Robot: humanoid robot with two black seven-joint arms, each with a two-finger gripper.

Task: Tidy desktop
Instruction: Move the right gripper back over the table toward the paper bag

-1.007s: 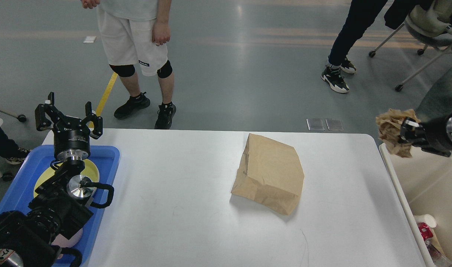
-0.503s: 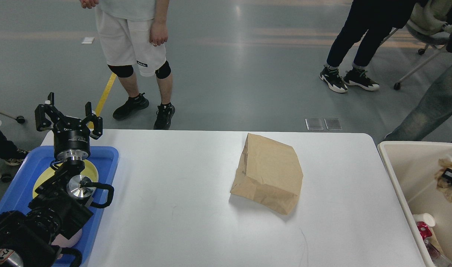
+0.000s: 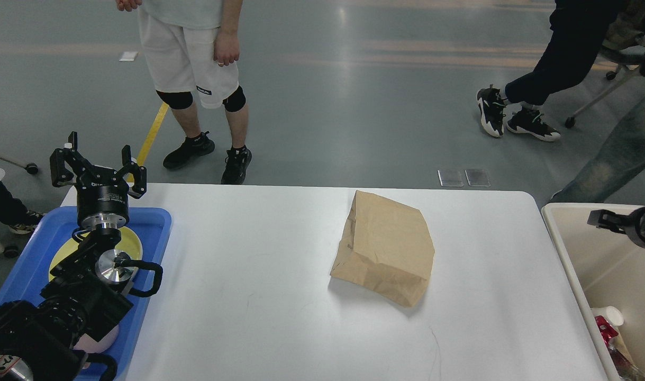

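White and smooth, the counter (image 3: pixel 259 317) fills the middle of the room's near side, running from a blue tray (image 3: pixel 153 222) at its left end to a cream bin (image 3: pixel 565 254) just off its right edge. Nearest on the left, the robot's thick black arm lies over the tray, and a yellow plate (image 3: pixel 134 244) shows under it. Low in the bin's near corner sit a white cup (image 3: pixel 608 315) and something red (image 3: pixel 607 329). Farther in, right of centre, a crumpled brown bag (image 3: pixel 385 247) rests on the counter, well apart from both arms. Up at the tray's far end the left hand (image 3: pixel 96 164) stands upright with its two fingers spread and nothing between them. Over the bin at the right edge the right hand (image 3: pixel 605 219) pokes in as a dark stub, and I cannot tell whether its fingers are apart or together. Beyond the counter, on the grey floor, a person in white shorts (image 3: pixel 187 58) stands by a yellow line (image 3: pixel 153 132), and another pair of legs (image 3: pixel 560 58) shows far right.
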